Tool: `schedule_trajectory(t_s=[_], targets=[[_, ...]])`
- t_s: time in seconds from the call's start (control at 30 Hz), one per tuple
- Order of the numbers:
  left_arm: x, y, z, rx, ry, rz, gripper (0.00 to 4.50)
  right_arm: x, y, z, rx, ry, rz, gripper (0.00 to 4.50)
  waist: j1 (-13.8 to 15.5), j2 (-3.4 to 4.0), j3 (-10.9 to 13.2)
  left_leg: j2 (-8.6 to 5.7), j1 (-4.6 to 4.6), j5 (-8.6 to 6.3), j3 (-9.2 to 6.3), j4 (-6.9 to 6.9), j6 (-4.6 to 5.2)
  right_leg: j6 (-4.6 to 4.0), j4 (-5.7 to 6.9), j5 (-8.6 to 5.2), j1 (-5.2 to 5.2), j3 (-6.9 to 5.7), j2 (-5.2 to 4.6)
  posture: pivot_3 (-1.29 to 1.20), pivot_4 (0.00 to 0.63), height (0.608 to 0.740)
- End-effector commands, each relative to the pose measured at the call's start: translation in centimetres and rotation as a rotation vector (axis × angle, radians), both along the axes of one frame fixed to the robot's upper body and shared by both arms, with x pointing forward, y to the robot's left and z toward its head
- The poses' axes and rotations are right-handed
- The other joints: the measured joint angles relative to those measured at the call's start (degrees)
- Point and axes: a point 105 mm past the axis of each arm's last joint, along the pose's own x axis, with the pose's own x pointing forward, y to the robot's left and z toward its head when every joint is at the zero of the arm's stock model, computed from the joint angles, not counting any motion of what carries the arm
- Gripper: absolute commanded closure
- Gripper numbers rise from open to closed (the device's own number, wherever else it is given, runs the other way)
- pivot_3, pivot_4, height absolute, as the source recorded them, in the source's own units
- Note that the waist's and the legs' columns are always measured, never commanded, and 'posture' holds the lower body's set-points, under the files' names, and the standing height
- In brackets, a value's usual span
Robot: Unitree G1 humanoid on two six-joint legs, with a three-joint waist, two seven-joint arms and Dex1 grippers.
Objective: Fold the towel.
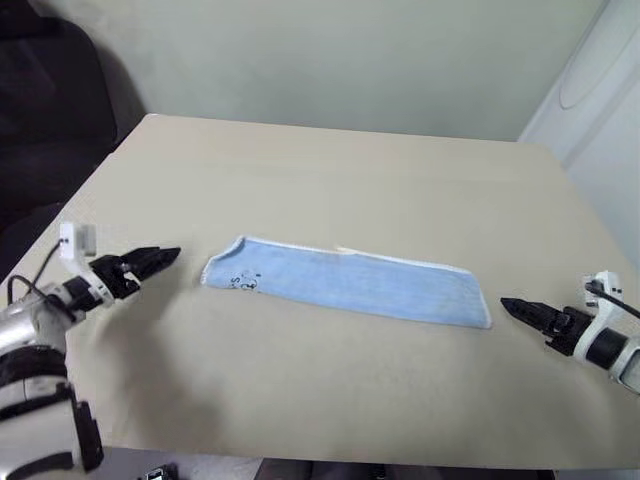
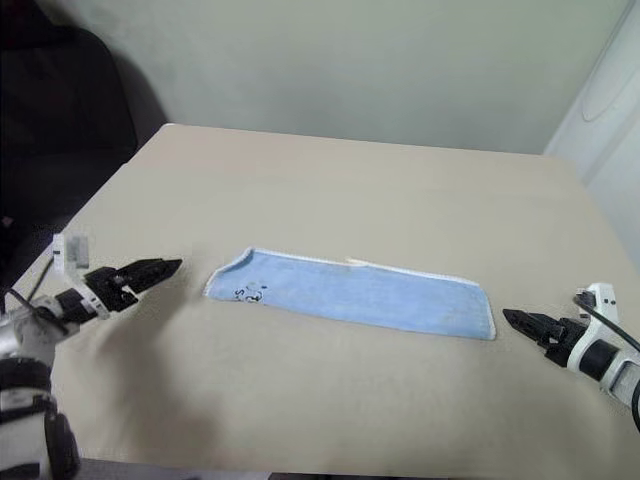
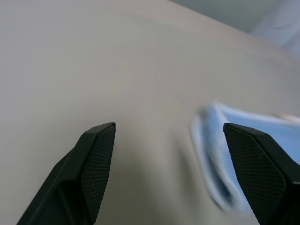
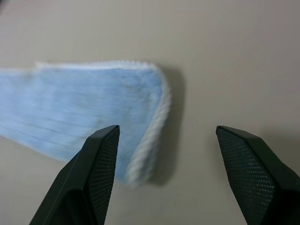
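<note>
Light-blue towel (image 1: 350, 282) folded long, lying left-right, motif end left

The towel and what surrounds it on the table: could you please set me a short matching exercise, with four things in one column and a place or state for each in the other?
Things:
1. towel
2. left gripper
3. right gripper
4. dark printed motif

Places or states:
A. open, off the towel's right end, not touching it
B. lying flat as a long narrow strip on the table
C. near the towel's left end
D. open, off the towel's left end, holding nothing

Pairs: 1-B, 2-D, 3-A, 4-C
</note>
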Motion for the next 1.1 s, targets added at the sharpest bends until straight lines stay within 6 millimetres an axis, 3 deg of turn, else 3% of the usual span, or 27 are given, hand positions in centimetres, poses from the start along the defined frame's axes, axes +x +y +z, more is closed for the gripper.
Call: schedule_trajectory(t_s=[0.03, 0.23, 0.47, 0.8, 1.1], targets=[[-1.4, -2.6, 2.7, 0.001, -0.089, -0.154, 0.53, -0.6, 0.4, 1.3, 0.079, -0.006, -0.016, 1.04, 0.1, -0.04, 0.0, 0.00, 0.00, 0.01, -0.02, 0.02, 0.00, 0.00, 0.00, 0.00, 0.01, 0.00, 0.00, 0.00, 0.150, 0.740], [-3.5, -6.7, 1.0, 0.127, -0.049, -0.317, 0.53, -1.7, 0.5, -0.4, 0.209, 0.098, -0.070, 1.04, 0.2, 0.03, -0.1, -0.02, 0.00, -0.14, -0.07, -0.04, -0.01, -0.15, 0.03, -0.05, -0.05, 0.07, -0.05, 0.00, 0.150, 0.740], [-3.5, -9.9, 1.1, 0.184, -0.074, -0.400, 0.53, -2.9, 2.4, -2.2, 0.328, 0.160, -0.090, 1.04, 0.1, 0.00, -0.1, 0.06, 0.06, -0.21, -0.07, -0.11, -0.03, -0.47, 0.15, 0.05, -0.11, 0.02, -0.01, 0.00, 0.150, 0.740], [-3.3, -11.5, 1.7, 0.149, -0.097, -0.439, 0.53, -2.5, 4.9, -2.7, 0.435, 0.141, -0.132, 1.04, -0.1, -0.11, -0.3, 0.09, 0.10, -0.34, -0.10, -0.13, -0.18, -0.44, 0.31, -0.18, -0.23, 0.02, 0.00, 0.00, 0.150, 0.740], [-3.3, -12.7, 1.4, 0.140, -0.097, -0.469, 0.53, 0.4, 6.1, -2.1, 0.480, 0.112, -0.152, 1.04, -0.1, -0.09, -0.3, 0.08, 0.09, -0.36, -0.10, -0.12, -0.20, -0.47, 0.35, -0.19, -0.28, 0.05, -0.01, 0.00, 0.150, 0.740]])
